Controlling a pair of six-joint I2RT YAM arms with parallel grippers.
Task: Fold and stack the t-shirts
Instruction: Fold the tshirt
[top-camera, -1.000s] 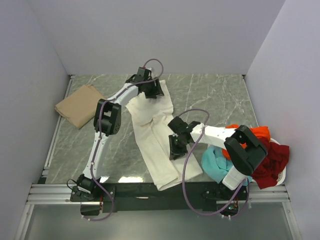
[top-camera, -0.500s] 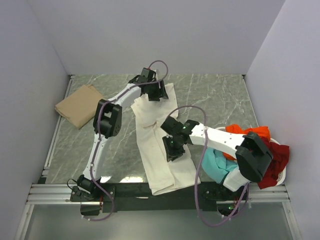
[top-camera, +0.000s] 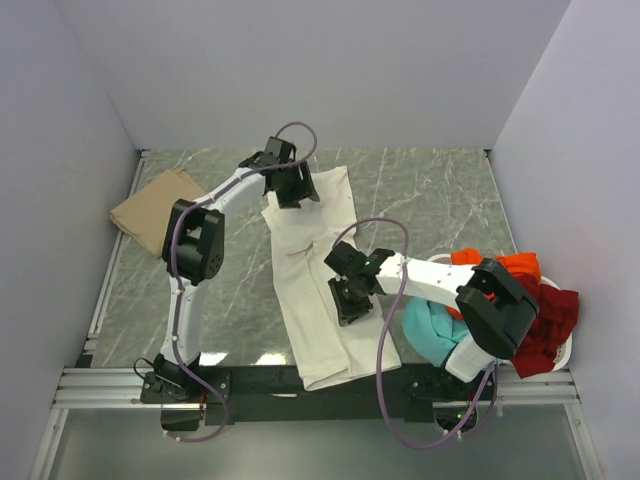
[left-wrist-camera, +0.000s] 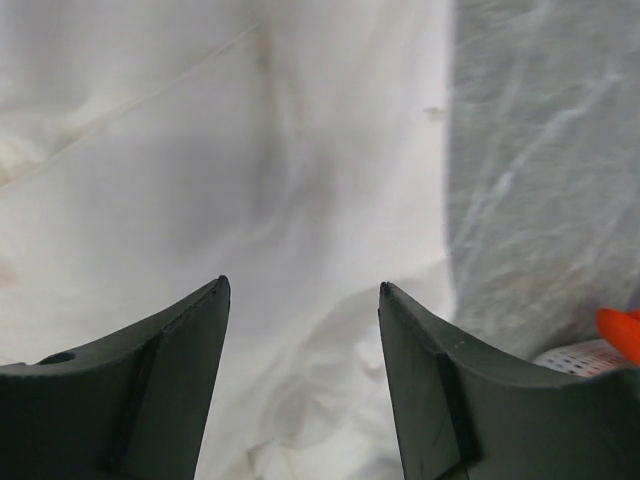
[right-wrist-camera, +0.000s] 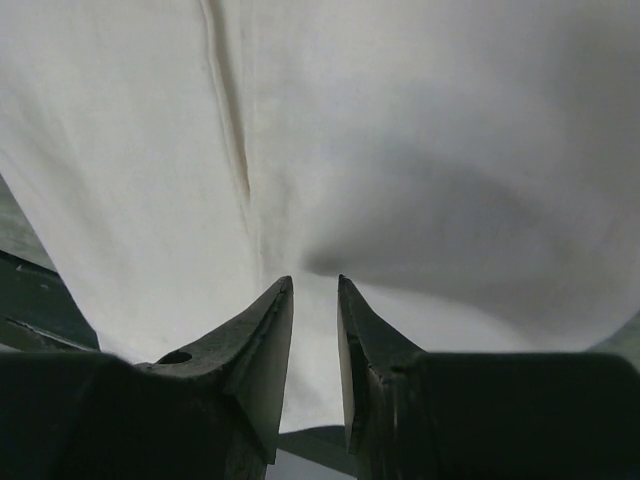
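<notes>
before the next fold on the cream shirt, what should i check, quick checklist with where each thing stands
1. Left hand open above the cream shirt's far end: ok.
2. Right hand gripping cloth: fingers nearly together, cloth between them unclear: cannot tell.
3. Cream shirt fully on the table: its near end overlaps the dark front rail: not ok.
4. Tan shirt folded and apart at far left: ok.
5. Teal shirt clear of the cream shirt's right edge: cannot tell.
</notes>
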